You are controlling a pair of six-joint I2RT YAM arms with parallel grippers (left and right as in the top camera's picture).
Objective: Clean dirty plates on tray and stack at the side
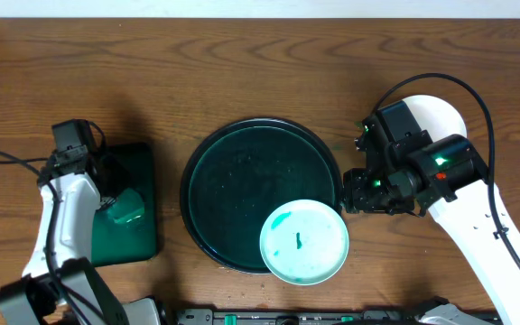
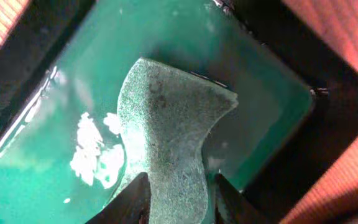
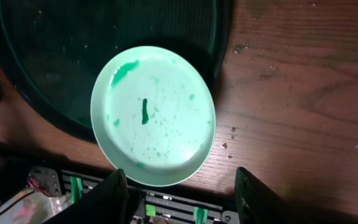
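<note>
One white plate (image 1: 303, 242) with teal smears lies on the near right rim of the round dark tray (image 1: 242, 181), partly over the table. In the right wrist view the plate (image 3: 153, 115) shows a teal streak in its middle and a blotch at its far left. My right gripper (image 1: 355, 194) hovers just right of the tray, open (image 3: 182, 199), with nothing between its fingers; the plate lies ahead of the fingertips. My left gripper (image 1: 120, 206) reaches down into the small rectangular tray and is still part open over a speckled green cloth (image 2: 166, 124).
The rectangular green tray (image 1: 143, 162) at the left holds green liquid (image 2: 260, 93) round the cloth. A dark equipment rail (image 1: 296, 316) runs along the table's front edge, just below the plate. A few drops (image 3: 238, 48) sit on the wood right of the round tray.
</note>
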